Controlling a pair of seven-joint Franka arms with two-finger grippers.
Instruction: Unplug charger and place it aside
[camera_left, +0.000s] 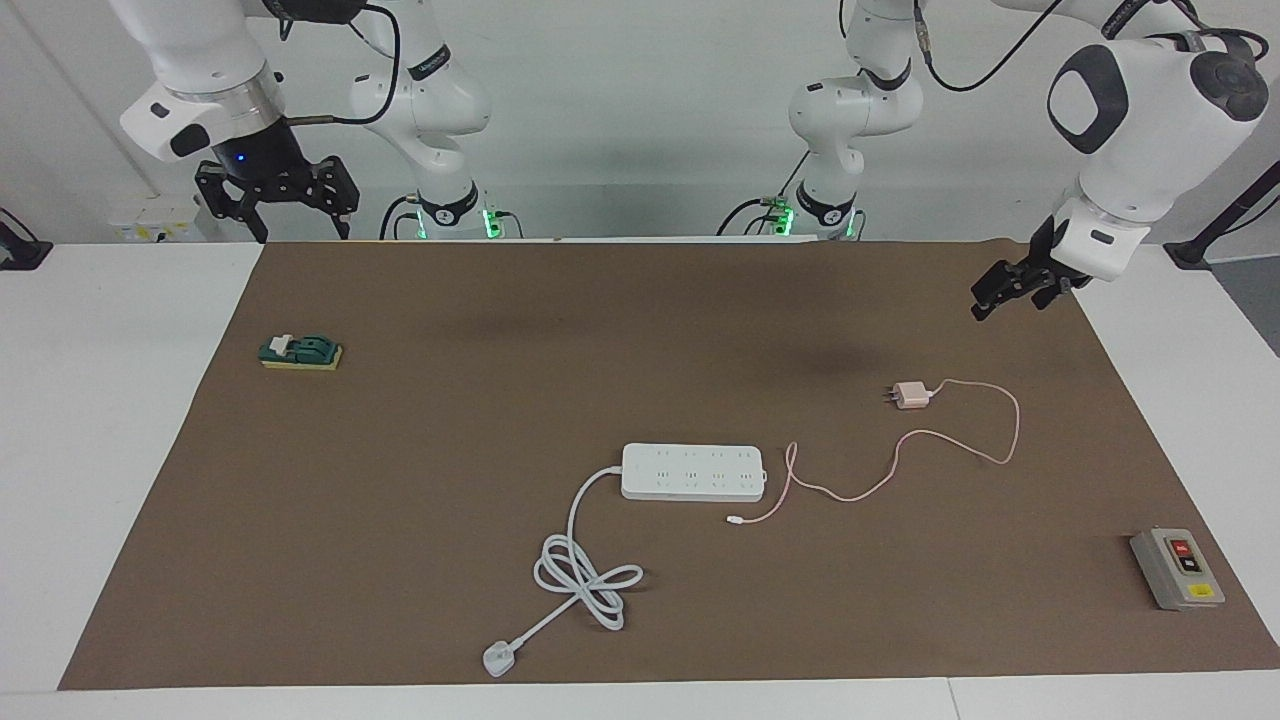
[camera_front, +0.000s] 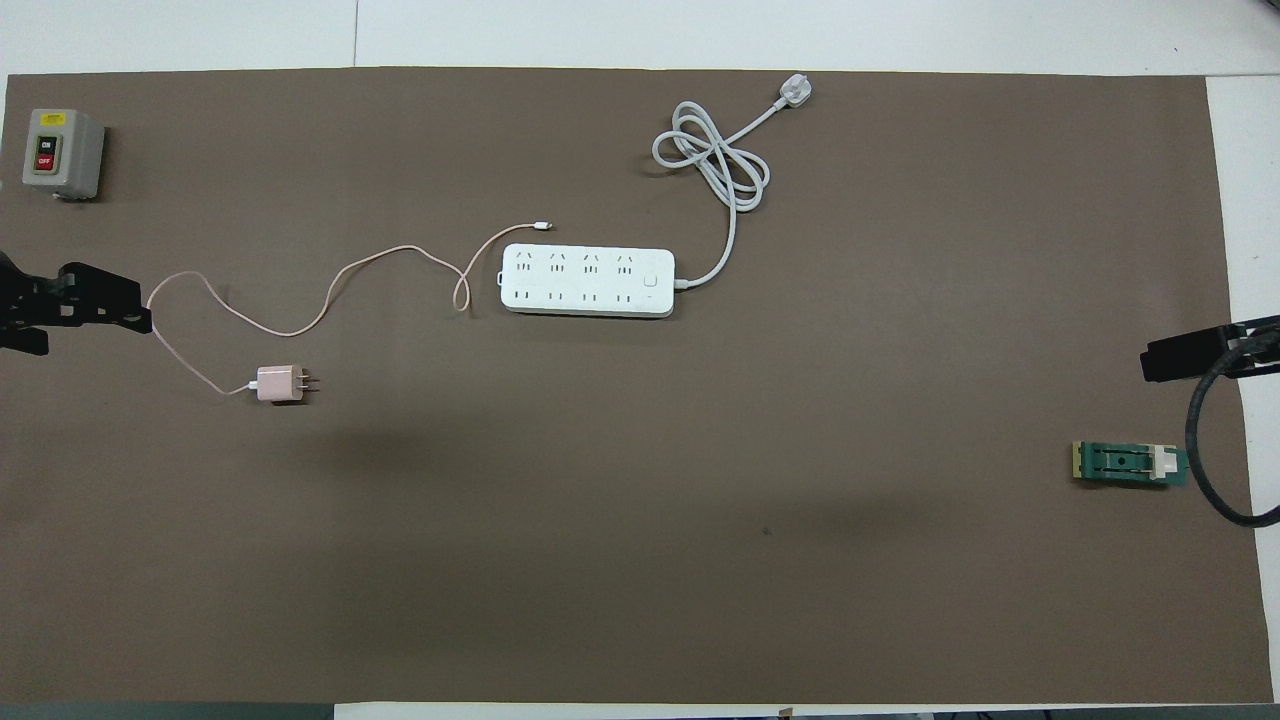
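Toward the left arm's end of the bench (camera_left: 150, 420), we saw the charger (camera_left: 910, 396) lying unplugged on the brown mat (camera_left: 500, 340), nearer the robots than the power strip (camera_left: 694, 472). Our left gripper (camera_left: 1003, 292) hung above the mat's edge, fingers released and empty. Our right gripper (camera_left: 275, 205) waited raised, fingers spread, holding nothing.

The charger (camera_left: 910, 396), a small pale pink cube adapter, lies unplugged on its side on the brown mat, well apart from the white power strip (camera_left: 693, 471), toward the left arm's end and nearer the robots. Its two metal prongs point toward the right arm's end. Its thin pink cable (camera_left: 960, 441) loops away, then runs back to end just beside the strip.
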